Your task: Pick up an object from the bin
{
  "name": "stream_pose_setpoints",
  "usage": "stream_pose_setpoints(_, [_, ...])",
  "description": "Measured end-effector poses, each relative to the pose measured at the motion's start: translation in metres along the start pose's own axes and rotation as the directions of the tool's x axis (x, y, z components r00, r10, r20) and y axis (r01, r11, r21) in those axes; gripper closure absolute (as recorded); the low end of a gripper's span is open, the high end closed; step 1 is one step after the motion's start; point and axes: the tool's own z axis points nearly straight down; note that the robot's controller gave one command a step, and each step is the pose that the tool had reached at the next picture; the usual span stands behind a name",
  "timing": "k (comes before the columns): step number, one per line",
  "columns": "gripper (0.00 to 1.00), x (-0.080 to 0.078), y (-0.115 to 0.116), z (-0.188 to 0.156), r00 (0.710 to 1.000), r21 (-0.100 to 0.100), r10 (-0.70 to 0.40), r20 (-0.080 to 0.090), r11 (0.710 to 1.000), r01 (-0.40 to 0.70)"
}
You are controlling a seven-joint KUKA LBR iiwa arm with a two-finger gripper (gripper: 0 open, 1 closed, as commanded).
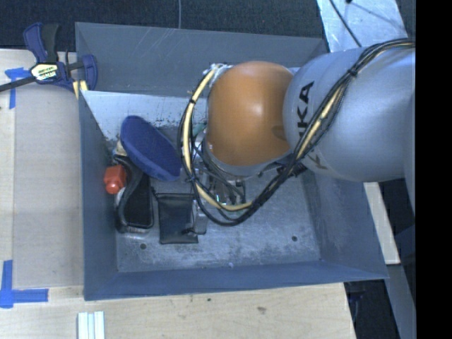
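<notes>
In the camera view the arm point(360, 111) reaches down into the grey bin point(275, 242). Its orange cover point(247, 111) and looped cables point(233, 214) sit right over the gripper point(203, 209), so I cannot tell whether it is spread or closed, or whether it grips anything.

The thing nearest under it is a black rectangular block point(175, 217). It lies flat on the bin floor left of centre, with its right edge at or beneath the wrist hardware. The block looks rigid, light and matte, so it is probably not slippery, and a hold across its shorter sides seems safest.

Just left of it lies a black rounded object point(136, 207) with a glossy edge. It touches or nearly touches the block, which leaves little room on that side. A blue oval pad point(148, 147), likely soft, lies above them. A small red-orange piece point(114, 180) sits against the left wall, too small to identify. Anything beneath the cover is hidden.
</notes>
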Motion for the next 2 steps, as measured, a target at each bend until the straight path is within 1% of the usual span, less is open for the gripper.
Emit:
stream_pose_setpoints(1, [0.0,-0.031,0.022,0.051,0.993,-0.001,-0.116,0.005,0.993,0.116])
stream_pose_setpoints(2, [0.0,-0.061,-0.01,0.131,0.986,0.002,-0.166,-0.003,0.986,0.166])
